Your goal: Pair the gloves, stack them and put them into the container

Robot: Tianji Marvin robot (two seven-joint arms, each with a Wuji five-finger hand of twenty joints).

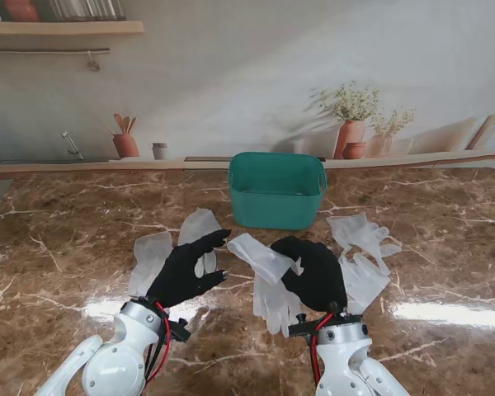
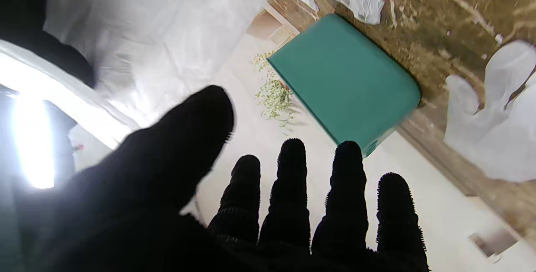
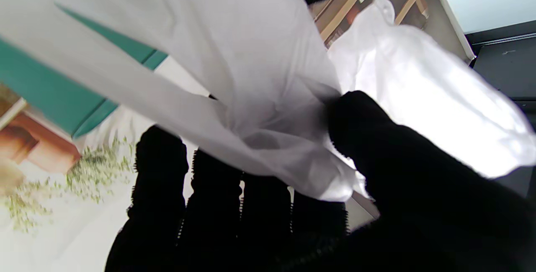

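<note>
Right hand (image 1: 315, 272) pinching white glove (image 1: 262, 257) between thumb (image 3: 377, 138) and fingers (image 3: 217, 196), lifting it off marble table (image 1: 58, 247); glove draping leftward from grip. Left hand (image 1: 184, 269) hovering with fingers spread, holding nothing, over two white gloves (image 1: 161, 252) lying side by side on left. More white gloves: one (image 1: 274, 304) lying just nearer to me than right hand, two (image 1: 365, 247) resting at right. Green container (image 1: 276, 190) standing upright at table's far middle, beyond both hands.
</note>
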